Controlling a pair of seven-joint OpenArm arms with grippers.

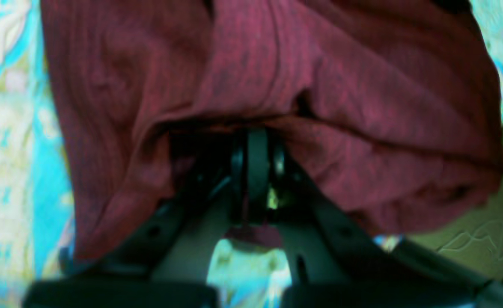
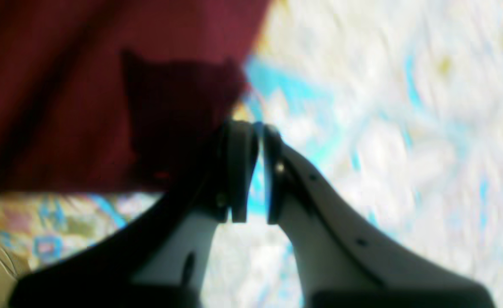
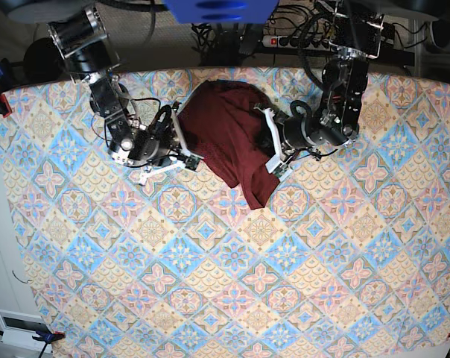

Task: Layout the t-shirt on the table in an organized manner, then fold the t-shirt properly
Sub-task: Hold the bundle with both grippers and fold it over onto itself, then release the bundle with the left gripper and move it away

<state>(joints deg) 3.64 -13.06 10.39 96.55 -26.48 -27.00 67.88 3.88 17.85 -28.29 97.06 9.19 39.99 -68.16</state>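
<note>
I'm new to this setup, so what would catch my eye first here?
The maroon shirt, bunched in a heap at the table's far edge, between the two arms. The left gripper is shut on a fold of it, while the right gripper sits beside its edge, jaws nearly together and holding nothing.

Table with one shirt on it

The table (image 3: 232, 283) is wide and covered by a cloth of blue, pink and cream diamond tiles with flower shapes. The dark maroon t-shirt (image 3: 229, 138) lies bunched and creased on its far middle part, one narrow end reaching toward the near side. The wrist views show the same patterned cloth beside the maroon fabric, blurred.
</note>
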